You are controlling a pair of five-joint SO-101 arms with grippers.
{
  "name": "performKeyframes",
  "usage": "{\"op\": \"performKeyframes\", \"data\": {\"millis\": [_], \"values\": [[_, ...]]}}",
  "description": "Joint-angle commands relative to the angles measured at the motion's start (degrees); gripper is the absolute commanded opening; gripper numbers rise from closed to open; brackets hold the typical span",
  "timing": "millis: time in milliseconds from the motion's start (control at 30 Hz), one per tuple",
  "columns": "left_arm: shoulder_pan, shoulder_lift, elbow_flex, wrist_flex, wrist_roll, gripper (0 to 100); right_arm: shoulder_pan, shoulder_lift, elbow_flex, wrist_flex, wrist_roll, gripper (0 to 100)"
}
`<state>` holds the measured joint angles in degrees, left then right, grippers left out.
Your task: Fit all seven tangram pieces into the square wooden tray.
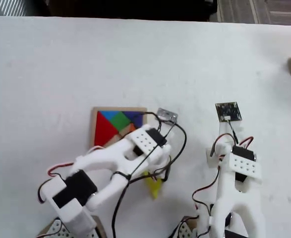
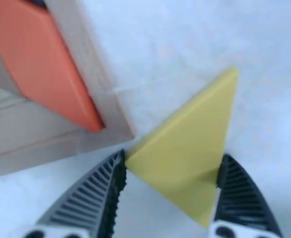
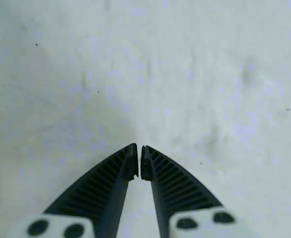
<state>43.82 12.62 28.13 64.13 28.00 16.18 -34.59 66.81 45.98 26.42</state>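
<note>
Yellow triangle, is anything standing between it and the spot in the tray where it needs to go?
Yes: the raised rim of the wooden tray. The yellow triangle is just outside the tray's corner, gripped between the left gripper fingers, and the orange piece lies just inside that rim.

- Square wooden tray (image 1: 92, 124): pale, plain wood rim.
- Tangram pieces inside it: red triangle (image 1: 104, 131), green piece (image 1: 119, 120), light blue piece (image 1: 108, 115), dark purple piece (image 1: 135, 118), orange piece (image 2: 46, 69).
- Flat yellow triangle piece (image 2: 185, 144): uniform yellow.
- Table top (image 1: 135, 59): white.
- Left gripper (image 2: 172, 162) and right gripper (image 3: 139, 161): black, ribbed.
</note>
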Motion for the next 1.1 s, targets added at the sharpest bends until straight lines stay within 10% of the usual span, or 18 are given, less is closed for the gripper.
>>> {"op": "performKeyframes", "data": {"millis": [0,1067], "values": [[4.18,2.86,-2.29,-1.67,-0.35,17,-0.57,-1.1,-0.35,-0.84,0.79,2.2],[2.59,-14.55,3.52,1.58,-0.88,18,-0.57,-1.1,-0.35,-0.84,0.79,2.3]]}}
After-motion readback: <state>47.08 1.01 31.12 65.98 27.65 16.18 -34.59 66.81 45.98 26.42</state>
